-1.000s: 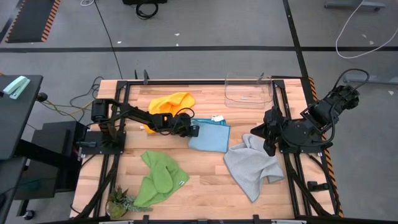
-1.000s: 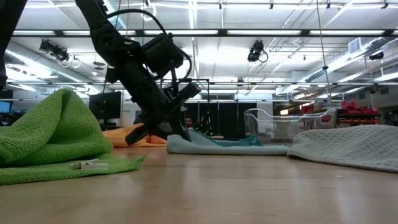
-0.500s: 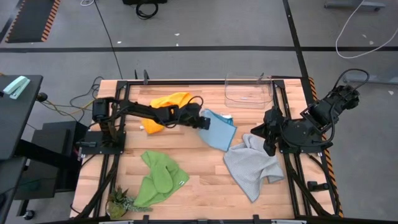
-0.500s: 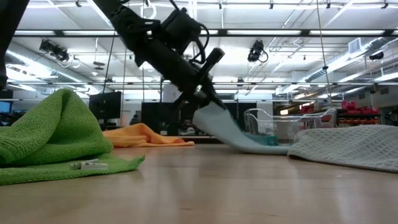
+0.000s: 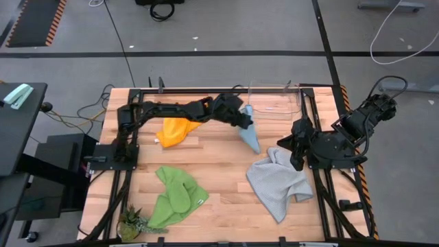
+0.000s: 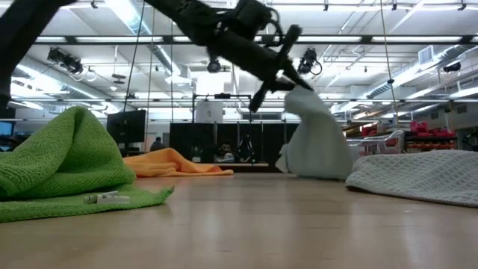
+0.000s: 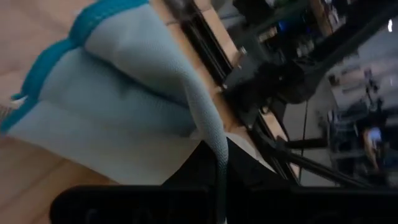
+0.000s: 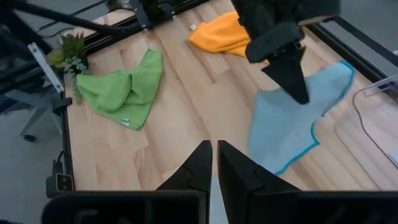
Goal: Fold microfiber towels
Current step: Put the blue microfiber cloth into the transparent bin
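My left gripper (image 5: 243,118) is raised over the table's far middle and is shut on the light blue towel (image 5: 251,135), which hangs below it. The yellow-orange towel (image 5: 176,130) lies crumpled at the far left. A bunched green towel (image 5: 175,195) rests on the table at the near left. The grey towel (image 5: 278,182) lies rumpled at the right. My right gripper (image 8: 213,163) hovers shut above the grey towel's far edge, holding nothing. My left gripper pinches a gathered edge of the blue towel (image 8: 300,94) between its two fingers, which slant downward from the table's left. A ridge of cloth (image 7: 211,140) runs in between the fingers. The towel hangs slack below them, its lower end (image 6: 314,173) on the table.
A clear plastic bin (image 5: 274,100) stands at the far right, just beyond the hanging towel. A small plant (image 5: 132,223) sits at the near left corner. Bare wood (image 5: 219,171) lies between the green and grey towels.
My left gripper has risen and gone toward the table's far right, toward the clear bin. It has drawn the blue towel up by its left edge, so the cloth that lay flat now hangs, with only its lower end on the table.
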Robot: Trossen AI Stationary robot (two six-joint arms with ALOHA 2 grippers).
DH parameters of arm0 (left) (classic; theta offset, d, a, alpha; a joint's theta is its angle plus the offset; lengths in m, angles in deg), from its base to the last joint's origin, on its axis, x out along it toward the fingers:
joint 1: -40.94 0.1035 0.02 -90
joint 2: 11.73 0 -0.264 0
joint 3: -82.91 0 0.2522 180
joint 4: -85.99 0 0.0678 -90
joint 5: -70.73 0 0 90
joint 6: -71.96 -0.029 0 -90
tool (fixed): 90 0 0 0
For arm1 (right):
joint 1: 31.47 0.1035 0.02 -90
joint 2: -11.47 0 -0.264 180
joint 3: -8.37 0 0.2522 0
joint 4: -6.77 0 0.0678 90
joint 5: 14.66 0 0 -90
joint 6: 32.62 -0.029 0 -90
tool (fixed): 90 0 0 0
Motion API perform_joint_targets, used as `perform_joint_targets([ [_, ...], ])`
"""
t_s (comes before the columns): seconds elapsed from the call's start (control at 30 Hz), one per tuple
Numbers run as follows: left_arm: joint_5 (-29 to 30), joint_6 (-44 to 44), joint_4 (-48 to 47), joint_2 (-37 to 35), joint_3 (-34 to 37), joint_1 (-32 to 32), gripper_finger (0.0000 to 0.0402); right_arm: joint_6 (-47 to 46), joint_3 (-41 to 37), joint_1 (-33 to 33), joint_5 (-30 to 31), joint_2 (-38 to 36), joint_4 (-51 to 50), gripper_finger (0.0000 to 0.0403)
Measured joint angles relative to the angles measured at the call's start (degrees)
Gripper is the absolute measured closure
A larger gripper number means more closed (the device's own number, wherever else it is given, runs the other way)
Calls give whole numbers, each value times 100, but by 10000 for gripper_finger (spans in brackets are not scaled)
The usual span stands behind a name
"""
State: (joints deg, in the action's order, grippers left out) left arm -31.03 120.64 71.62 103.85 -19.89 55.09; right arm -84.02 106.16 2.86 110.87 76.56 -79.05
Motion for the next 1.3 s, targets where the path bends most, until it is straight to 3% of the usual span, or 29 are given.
perform_joint_targets([
  [0.27, -444, -546, -1023, 954, -2512, 401, 391, -1191, 0, 87, 480, -155, -1266, 373],
  [0.5, -920, -350, -1604, 2026, -4553, 878, 391, -1264, 0, 270, 1050, -341, -1297, 393],
  [0.6, -1221, 322, -636, 2155, -4368, 1050, 391, -1259, 0, 283, 1144, -398, -1343, 398],
  [0.83, -1397, 675, -149, 2255, -4416, 1324, 391, -1351, 0, 289, 1470, -441, -1467, 393],
  [0.97, -1395, 726, -184, 2255, -4426, 1406, 391, -2043, -7, 177, 1612, -440, -1826, 398],
  [1.13, -1457, 627, -108, 2255, -4424, 1409, 391, -2146, -368, -637, 1733, -473, -1800, 400],
  [1.3, -1753, 809, 347, 2212, -4422, 1413, 391, -1877, -851, -2018, 1402, -477, -1799, 400],
])
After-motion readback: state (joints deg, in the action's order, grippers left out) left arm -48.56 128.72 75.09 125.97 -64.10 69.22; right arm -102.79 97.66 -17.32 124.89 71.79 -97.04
